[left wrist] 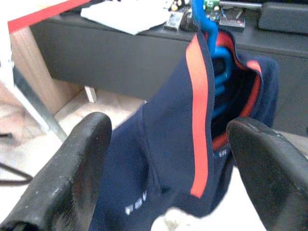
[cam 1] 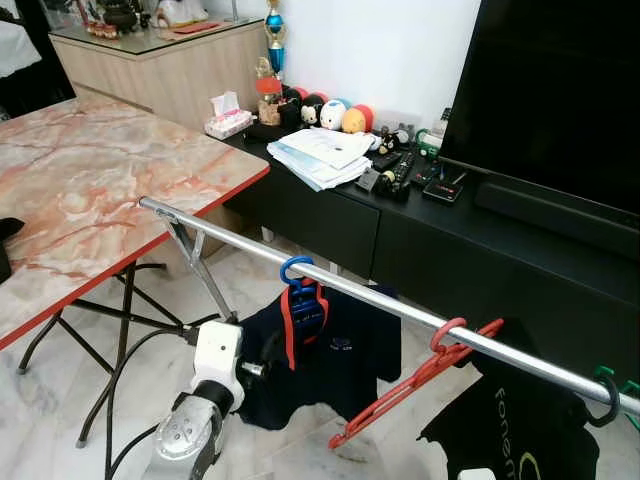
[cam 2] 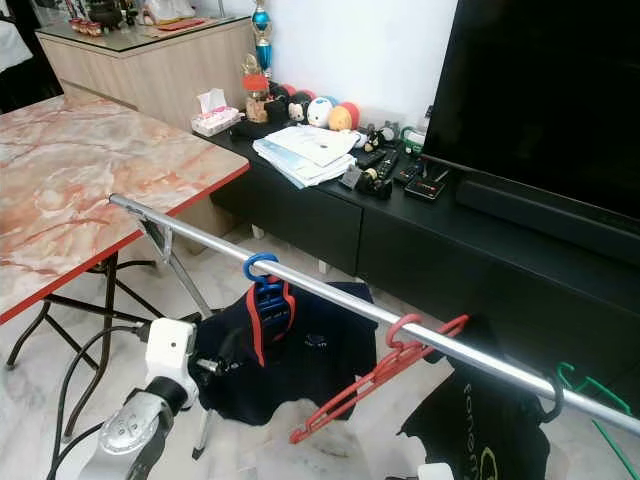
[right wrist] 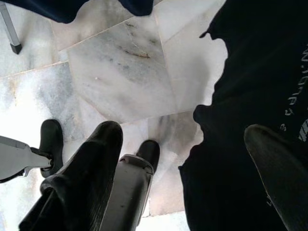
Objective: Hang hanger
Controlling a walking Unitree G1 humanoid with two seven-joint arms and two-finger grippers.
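Rail: a metal rail (cam 1: pixel 380 300) runs across the scene, above the marble floor.
Blue hanger: the blue hanger (cam 1: pixel 298 285) is already hooked on the rail, a navy shirt (cam 1: pixel 330 360) draped on it.
Red hanger: the red hanger (cam 1: pixel 420 380) is hooked on too, but tilted steeply — its low end hangs far below the hook.
Left gripper: the left gripper (left wrist: pixel 168 168) is held just before the navy shirt, jaws spread wide, nothing gripped.
Right gripper: the right gripper (right wrist: pixel 187 168) is pointed at the floor beside a black shirt (cam 1: pixel 520 420), jaws wide apart and empty.
Step done well: the hook should be judged fully seated on the rail, and the open jaws drawn back clear of the collar so no cloth is snagged.
Hard to tell: the black shirt's hanger is cut off at the frame edge — whether the left jaws touch the cloth cannot be told.
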